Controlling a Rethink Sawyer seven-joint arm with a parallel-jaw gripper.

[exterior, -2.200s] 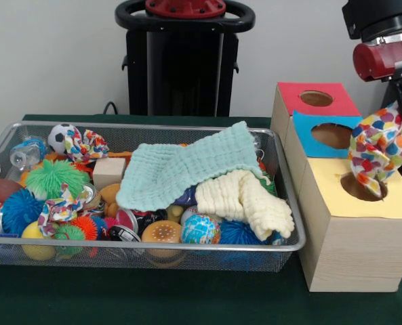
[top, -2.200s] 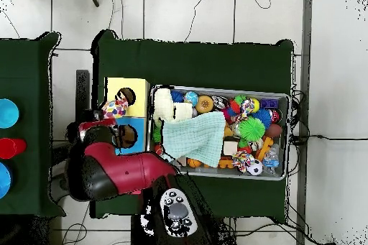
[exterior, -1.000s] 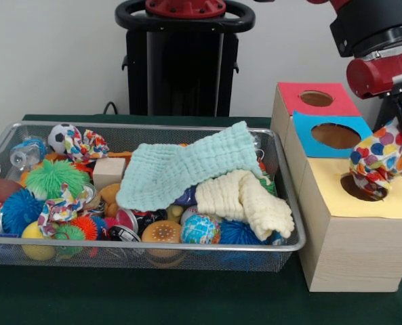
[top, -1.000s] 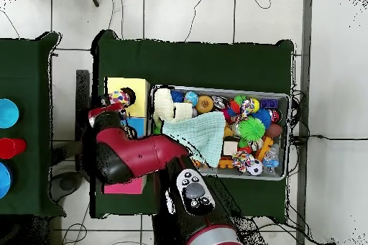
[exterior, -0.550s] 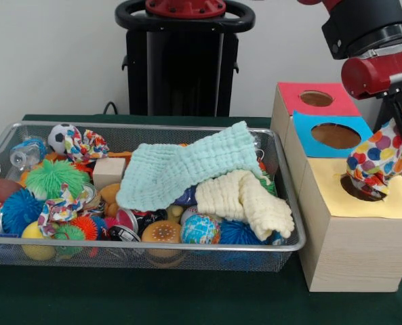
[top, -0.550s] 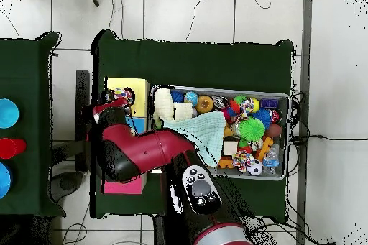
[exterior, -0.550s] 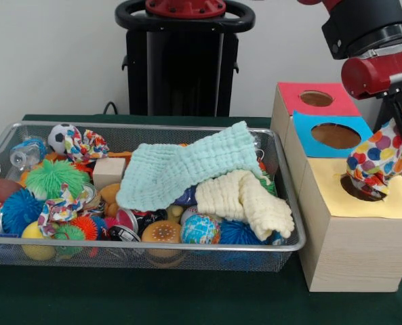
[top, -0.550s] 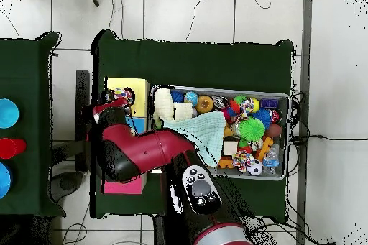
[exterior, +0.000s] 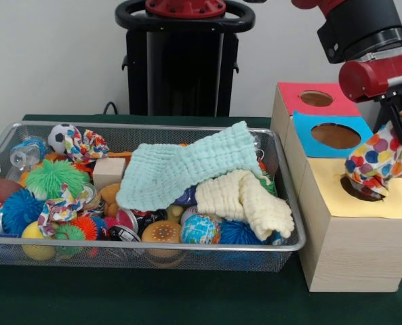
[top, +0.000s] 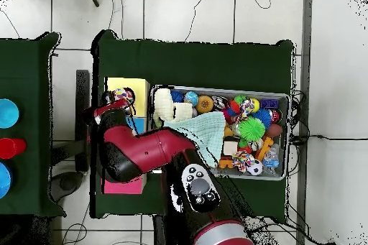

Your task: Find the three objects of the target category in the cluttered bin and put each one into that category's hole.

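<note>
Dotted cloth bundle [exterior: 375,160] pinched in closed gripper [exterior: 398,130], right of frame, hanging over yellow box's hole [exterior: 360,189]. Could snag on rim, drape outside. Two bundles left in wire bin [exterior: 146,252].

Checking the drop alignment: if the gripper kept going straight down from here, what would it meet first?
The gripper holds a polka-dot bundle whose lower end hangs at the hole in the yellow-topped box. Straight down, the bundle likely enters that hole, though depth is unclear.

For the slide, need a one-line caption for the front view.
Sawyer end effector holds a polka-dot bundle over the yellow box's hole; two more bundles remain in the bin.
</note>
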